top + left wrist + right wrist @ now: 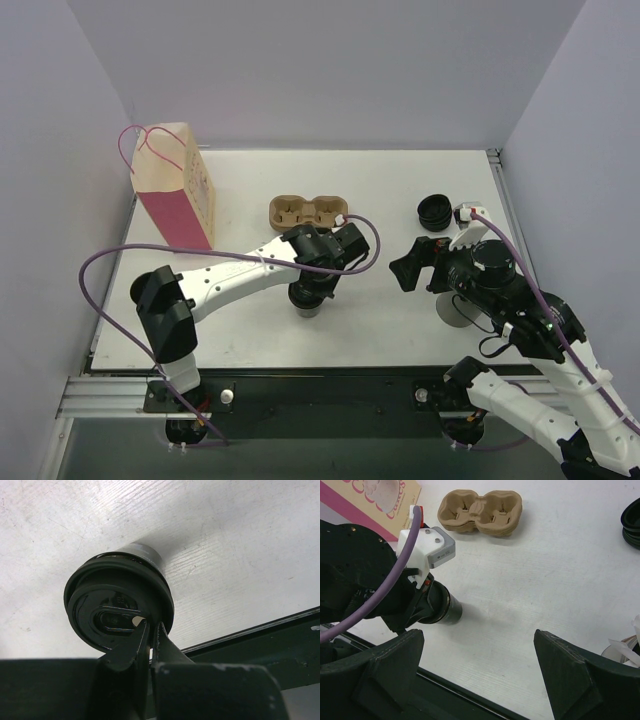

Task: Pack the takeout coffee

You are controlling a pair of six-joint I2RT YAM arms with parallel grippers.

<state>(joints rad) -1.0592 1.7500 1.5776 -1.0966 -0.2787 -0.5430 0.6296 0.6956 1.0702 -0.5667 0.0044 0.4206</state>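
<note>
A takeout coffee (pixel 117 607), a small grey cup with a black lid, is at the near middle of the table. My left gripper (pixel 151 625) is shut on the rim of its lid. From above, the left gripper (pixel 313 288) covers most of the cup (pixel 308 306). The cup (pixel 447 611) also shows in the right wrist view, under the left arm's wrist. The brown pulp tray (pixel 308 211) lies behind it with both wells empty. My right gripper (pixel 425 262) is open to the right of the cup, with only bare table between its fingers.
A pink and cream paper bag (pixel 178 185) stands at the back left. A stack of loose black lids (pixel 436 212) sits at the back right. A grey cylinder (pixel 455 312) stands partly under the right arm. The table's black front rail (pixel 260 640) runs just beside the cup.
</note>
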